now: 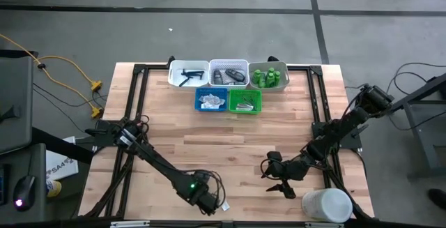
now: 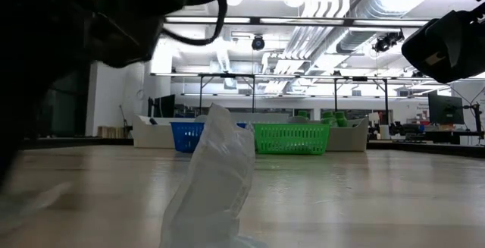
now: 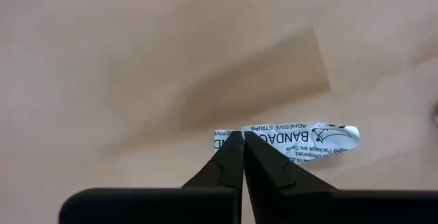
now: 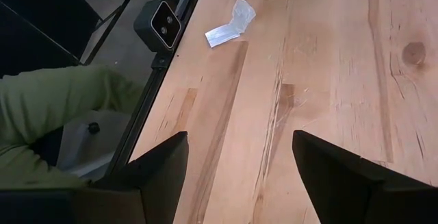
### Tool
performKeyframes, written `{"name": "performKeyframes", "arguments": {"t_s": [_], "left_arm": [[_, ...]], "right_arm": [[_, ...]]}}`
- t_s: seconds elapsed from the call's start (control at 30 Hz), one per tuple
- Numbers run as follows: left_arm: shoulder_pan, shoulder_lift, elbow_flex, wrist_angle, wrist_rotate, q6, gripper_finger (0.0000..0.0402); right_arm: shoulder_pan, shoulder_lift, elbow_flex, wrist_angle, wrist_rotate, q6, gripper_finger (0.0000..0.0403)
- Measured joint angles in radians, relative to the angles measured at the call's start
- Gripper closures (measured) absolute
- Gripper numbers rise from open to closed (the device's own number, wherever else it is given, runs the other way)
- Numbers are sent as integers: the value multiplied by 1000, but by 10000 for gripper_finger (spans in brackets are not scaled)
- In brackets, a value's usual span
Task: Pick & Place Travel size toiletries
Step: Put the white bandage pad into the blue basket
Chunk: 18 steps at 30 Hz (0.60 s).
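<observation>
Left tool [image 3: 243,157], at the desk's [image 1: 230,137] near edge, has its fingers pinched shut on a bandage packet [image 3: 301,139] lying there. Right tool [image 4: 239,159] gapes empty nearby. Far trays [image 1: 228,81] look mostly filled; this packet seems among the last.

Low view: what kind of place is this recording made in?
Probably a large lab or workshop hall: bare ceiling ducts with strip lights, metal-framed benches in the background, and a wooden table carrying sorting baskets.
</observation>
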Motion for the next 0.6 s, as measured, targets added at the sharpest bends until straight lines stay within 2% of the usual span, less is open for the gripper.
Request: {"name": "performKeyframes", "arguments": {"t_s": [0.13, 0.27, 0.4, 0.6], "left_arm": [[18, -67, -4, -57, -174, 97, 399], [75, -136, -10, -185, -333, 177, 400], [179, -193, -5, -320, -462, 284, 400], [403, -220, -2, -283, -578, 561, 401]], "right_arm": [[0, 0, 0, 1, 0, 0, 147], [0, 0, 0, 16, 35, 6, 147], [-1, 0, -1, 44, 80, 2, 147], [-1, 0, -1, 72, 153, 5, 147]]}}
